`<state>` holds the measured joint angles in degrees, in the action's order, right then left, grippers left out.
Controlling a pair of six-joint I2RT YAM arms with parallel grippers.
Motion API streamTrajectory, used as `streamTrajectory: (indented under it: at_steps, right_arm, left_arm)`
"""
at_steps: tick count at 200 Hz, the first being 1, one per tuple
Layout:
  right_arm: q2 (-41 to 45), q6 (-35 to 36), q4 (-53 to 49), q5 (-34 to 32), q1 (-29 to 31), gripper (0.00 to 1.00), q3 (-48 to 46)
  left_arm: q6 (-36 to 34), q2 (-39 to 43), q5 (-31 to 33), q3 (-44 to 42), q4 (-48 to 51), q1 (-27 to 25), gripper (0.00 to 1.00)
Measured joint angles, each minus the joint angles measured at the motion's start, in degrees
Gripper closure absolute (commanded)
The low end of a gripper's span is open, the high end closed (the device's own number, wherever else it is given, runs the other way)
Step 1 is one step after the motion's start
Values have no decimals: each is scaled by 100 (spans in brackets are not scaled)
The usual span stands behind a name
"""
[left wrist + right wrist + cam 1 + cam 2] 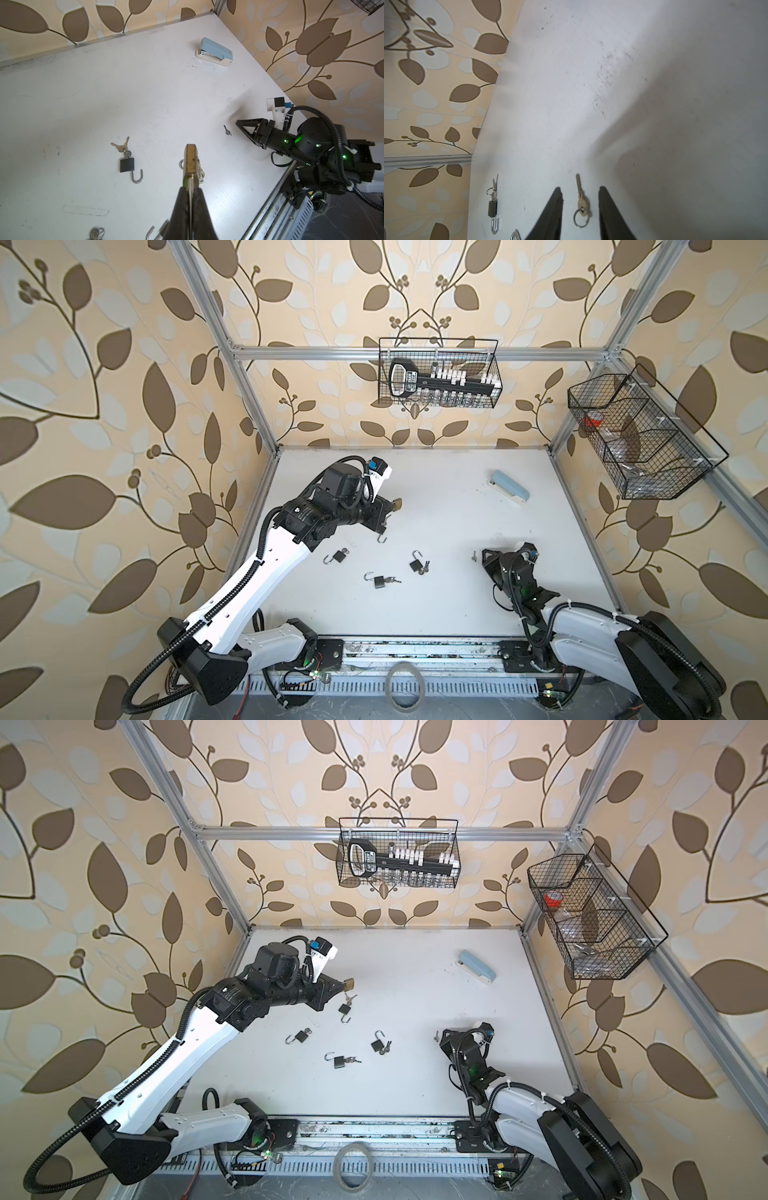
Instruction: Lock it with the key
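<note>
Two arms (pixel 249 585) (pixel 582 620) extended, left gripper (pixel 190 187) raised clamping padlock (pixel 190 160), right gripper (pixel 580 188) parted just short of key (pixel 580 199)

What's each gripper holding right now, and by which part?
Left gripper pinches the brass padlock at one end. Right gripper open, key lying loose just beyond its fingertips.
</note>
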<state>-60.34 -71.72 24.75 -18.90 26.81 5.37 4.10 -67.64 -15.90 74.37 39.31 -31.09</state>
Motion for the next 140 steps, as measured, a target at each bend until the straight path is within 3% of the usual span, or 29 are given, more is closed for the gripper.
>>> streamTrajectory:
  at_steps: [19, 27, 53, 93, 116, 140]
  right_arm:
    - [474, 538, -382, -175, 0, 56, 116]
    - [629, 914, -531, -205, -9, 49, 260]
    - [905, 2618, -809, 299, -59, 42, 1010]
    - [1307, 5217, -1217, 3252, -105, 31, 2020]
    - [1414, 5890, -1366, 4662, -105, 26, 2518]
    - [1241, 6408, -1722, 5528, -105, 22, 3169]
  left_arm:
    - [-7, -28, -142, 13, 11, 0, 100]
    - [-33, -83, -275, 61, 31, 2, 100]
    - [-197, -446, -870, 343, 63, 2, 100]
    - [-944, -1093, -1897, 728, 435, 0, 100]
    - [-1388, -1290, -2243, 960, 723, -50, 100]
    - [-1735, -1338, -2424, 1154, 927, -271, 100]
